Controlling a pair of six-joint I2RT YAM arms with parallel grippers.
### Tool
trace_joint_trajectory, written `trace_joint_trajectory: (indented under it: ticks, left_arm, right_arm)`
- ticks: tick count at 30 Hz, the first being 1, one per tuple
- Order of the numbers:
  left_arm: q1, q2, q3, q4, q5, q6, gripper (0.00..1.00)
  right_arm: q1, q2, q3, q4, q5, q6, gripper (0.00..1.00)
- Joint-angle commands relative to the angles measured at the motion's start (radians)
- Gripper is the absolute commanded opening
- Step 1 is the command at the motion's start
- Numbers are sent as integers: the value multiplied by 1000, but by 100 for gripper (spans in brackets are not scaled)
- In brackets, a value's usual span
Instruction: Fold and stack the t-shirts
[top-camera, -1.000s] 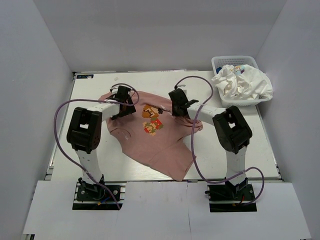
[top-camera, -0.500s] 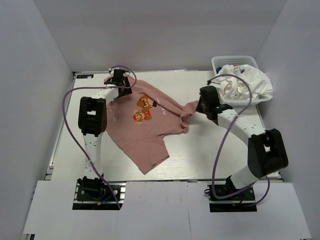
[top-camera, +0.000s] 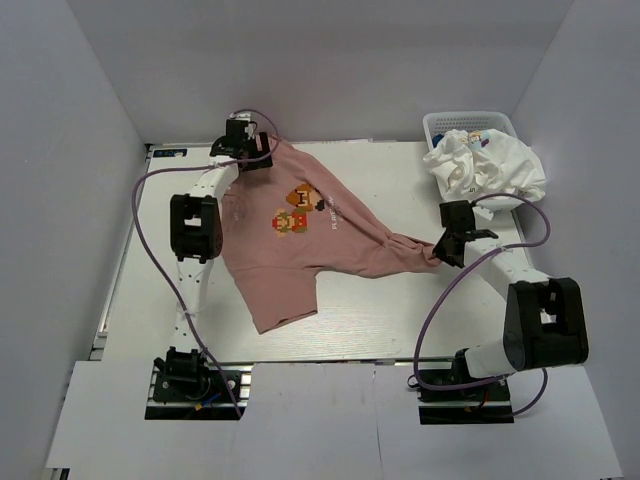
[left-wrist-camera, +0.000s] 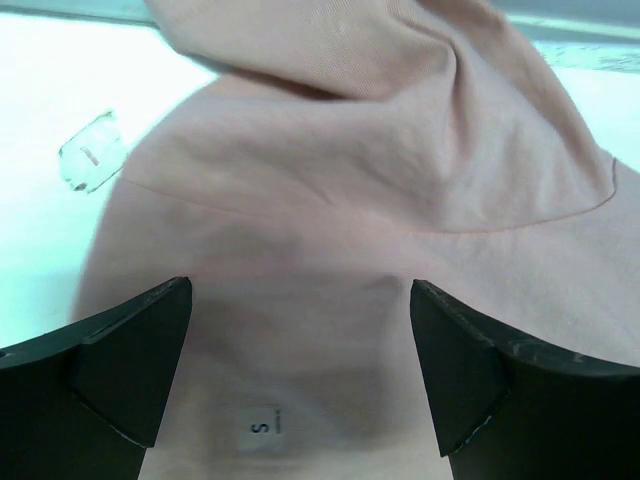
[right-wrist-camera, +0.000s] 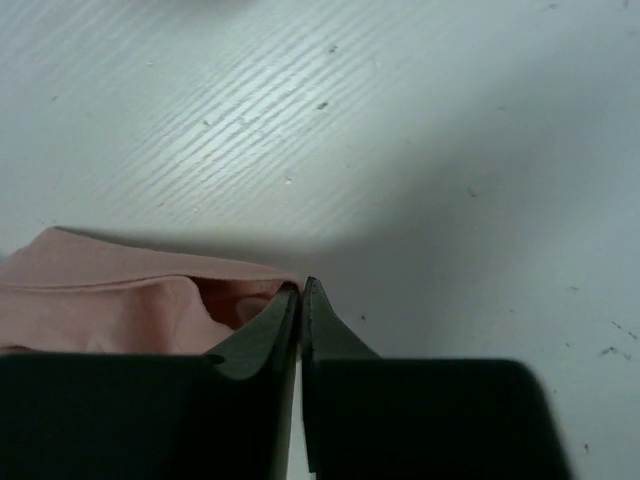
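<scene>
Widely apart: left tool (top-camera: 243, 155) splayed far forward, right tool (top-camera: 440, 249) pinching pink t-shirt (top-camera: 300, 250).

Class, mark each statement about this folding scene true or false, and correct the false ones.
1. The dusty pink cloth t-shirt lies print-up on the white table. True.
2. The white cloth t-shirt lies folded flat on the table. False: it sits crumpled in the white plastic basket.
3. The right gripper is shut on the pink shirt's edge. True.
4. The left gripper is shut. False: its fingers stand wide apart over pink cloth.
</scene>
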Motion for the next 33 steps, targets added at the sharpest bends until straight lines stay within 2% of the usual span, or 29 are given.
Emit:
trace_joint_trajectory:
  ticks: [1, 3, 4, 5, 6, 7, 8, 9, 10, 11, 12, 14, 15, 16, 17, 21, 26, 29, 33]
  left_arm:
    - [-4, -58, 65, -47, 59, 6, 100]
    - [-4, -147, 43, -67, 68, 6, 100]
    - [-4, -187, -4, -67, 68, -6, 100]
    - [-13, -234, -41, -80, 68, -37, 100]
    - [-13, -285, -87, -94, 85, -49, 100]
    - [-25, -398, -200, -104, 96, -63, 100]
    - [-36, -463, -275, -104, 113, -81, 100]
    - [-36, -530, -361, -93, 140, -121, 100]
    - [-45, -602, -556, -72, 207, -149, 100]
    - [-54, -755, -661, -46, 225, -173, 100]
    - [-54, -834, -870, 17, 225, -225, 100]
    - [-91, -987, -1079, 98, 252, -296, 100]
    - [-102, -1114, -1247, 167, 316, -336, 100]
    - [-114, -1162, -1309, 168, 332, -356, 100]
    - [-138, -1202, -1357, 168, 347, -365, 100]
    - [-209, -1360, -1524, -59, 314, -393, 100]
    - [-292, -1518, -1668, -177, 314, -474, 100]
    - [-323, -1519, -1712, -199, 292, -494, 100]
    - [-364, -1410, -1676, -292, 177, -503, 100]
  right_arm:
    - [-17, -35, 27, -81, 33, 32, 14]
    - [-12, -55, 46, -102, 13, 38, 29]
    - [-13, -63, 55, -115, 13, 55, 47]
    - [-15, -67, 61, -130, 27, 75, 84]
    - [-13, -78, 64, -144, 30, 83, 86]
    - [-15, -83, 66, -151, 35, 98, 86]
    - [-13, -90, 61, -158, 36, 97, 90]
    - [-10, -118, 55, -158, 13, 95, 90]
    - [-7, -127, 32, -148, -4, 45, 90]
    - [-7, -141, 21, -120, -28, 26, 90]
    - [-4, -165, 12, -109, -92, 13, 90]
    - [5, -213, -35, -60, -143, -87, 90]
    - [8, -236, -57, -31, -192, -115, 90]
    - [10, -242, -75, -18, -232, -132, 90]
    - [13, -239, -78, -7, -247, -158, 90]
    - [39, -158, -46, -61, -214, -185, 90]
    - [43, -46, -17, -102, -70, -126, 90]
    - [40, -6, -11, -95, -28, -92, 85]
    - [40, 20, 0, -84, 56, -35, 78]
